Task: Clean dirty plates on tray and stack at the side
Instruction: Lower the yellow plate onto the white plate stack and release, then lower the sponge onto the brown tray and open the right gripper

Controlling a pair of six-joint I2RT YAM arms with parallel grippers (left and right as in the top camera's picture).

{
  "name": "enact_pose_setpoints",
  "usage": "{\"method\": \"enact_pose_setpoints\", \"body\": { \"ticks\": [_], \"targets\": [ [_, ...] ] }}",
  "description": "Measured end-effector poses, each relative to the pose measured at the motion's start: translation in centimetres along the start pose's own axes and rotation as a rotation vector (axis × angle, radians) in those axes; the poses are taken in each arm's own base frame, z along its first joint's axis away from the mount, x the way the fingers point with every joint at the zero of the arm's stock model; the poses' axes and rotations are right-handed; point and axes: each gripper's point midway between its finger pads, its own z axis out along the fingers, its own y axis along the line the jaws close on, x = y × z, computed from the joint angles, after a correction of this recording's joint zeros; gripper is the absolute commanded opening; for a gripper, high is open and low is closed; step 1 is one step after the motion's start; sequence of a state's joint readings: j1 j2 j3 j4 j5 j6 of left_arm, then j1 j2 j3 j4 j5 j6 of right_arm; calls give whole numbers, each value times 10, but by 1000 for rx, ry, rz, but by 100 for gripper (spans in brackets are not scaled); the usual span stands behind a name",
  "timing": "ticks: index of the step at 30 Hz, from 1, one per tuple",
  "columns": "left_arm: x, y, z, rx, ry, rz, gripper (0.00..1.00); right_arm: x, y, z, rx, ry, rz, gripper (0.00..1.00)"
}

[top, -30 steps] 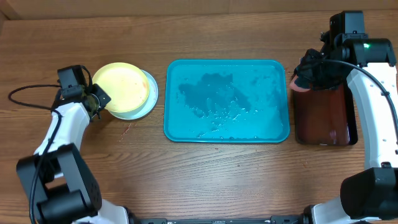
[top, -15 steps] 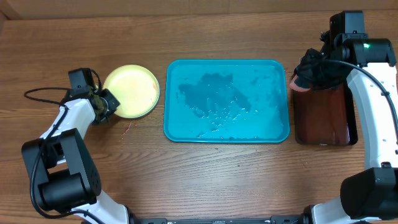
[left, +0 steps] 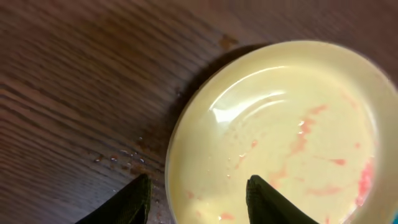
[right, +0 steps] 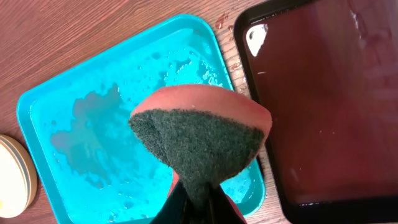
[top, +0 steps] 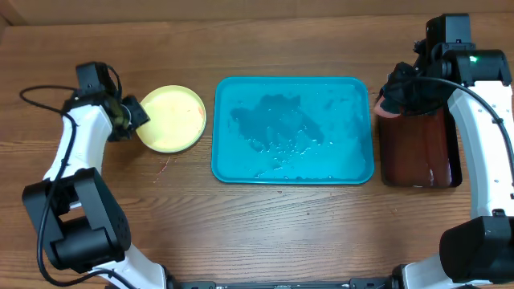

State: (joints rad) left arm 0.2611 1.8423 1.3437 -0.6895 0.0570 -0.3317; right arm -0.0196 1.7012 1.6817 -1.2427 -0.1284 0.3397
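The plates [top: 170, 119] sit stacked on the table [top: 265, 233] left of the wet tray [top: 293, 128], the left gripper [left: 199, 193] spread open at the top plate's edge, the right gripper [right: 198, 199] pinching a sponge [right: 199, 140]; a bump there could slide the slippery stack.

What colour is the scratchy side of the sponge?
Dark green, on a reddish-pink sponge; clearest in the right wrist view.

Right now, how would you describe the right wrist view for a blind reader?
The right pincer pinches a folded red-and-green scouring sponge, with the wet turquoise tray behind it and a dark red tray to the right.
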Motion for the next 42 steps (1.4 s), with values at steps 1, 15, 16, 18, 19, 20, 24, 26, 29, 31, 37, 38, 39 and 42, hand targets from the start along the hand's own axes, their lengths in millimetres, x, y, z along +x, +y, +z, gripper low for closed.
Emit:
{"method": "enact_pose_setpoints", "body": {
  "ticks": [1, 15, 16, 18, 19, 20, 24, 26, 29, 31, 37, 38, 39, 42],
  "targets": [
    [-4, -2, -5, 2, -9, 7, 51, 0, -1, 0, 4, -1, 0, 5],
    [2, -118, -102, 147, -161, 463, 57, -10, -49, 40, 275, 24, 4, 4],
    [10, -126, -102, 154, -150, 499, 58, -12, -57, 44, 316, 24, -3, 4],
    [23, -141, -103, 171, -139, 567, 59, -16, -69, 48, 367, 23, -24, 4],
    [28, -148, -103, 179, -138, 594, 60, -18, -74, 50, 386, 25, -40, 4],
    [33, -155, -104, 188, -137, 618, 61, -20, -79, 52, 404, 28, -58, 4],
    [52, -177, -107, 219, -133, 695, 62, -23, -93, 66, 447, 70, -152, 4],
    [59, -184, -108, 229, -129, 719, 63, -21, -98, 74, 454, 104, -188, 4],
    [68, -196, -110, 247, -129, 750, 64, -14, -103, 94, 436, 178, -240, 4],
    [73, -203, -112, 259, -134, 767, 66, -10, -105, 107, 407, 219, -260, 4],
    [81, -212, -114, 275, -136, 794, 71, 0, -119, 131, 312, 279, -234, 14],
    [81, -213, -114, 276, -137, 795, 73, 2, -121, 132, 300, 286, -226, 17],
    [81, -213, -114, 277, -138, 796, 74, 3, -124, 133, 281, 294, -209, 20],
    [81, -214, -114, 277, -140, 796, 84, 2, -129, 133, 250, 295, -183, 25]
  ]
}}
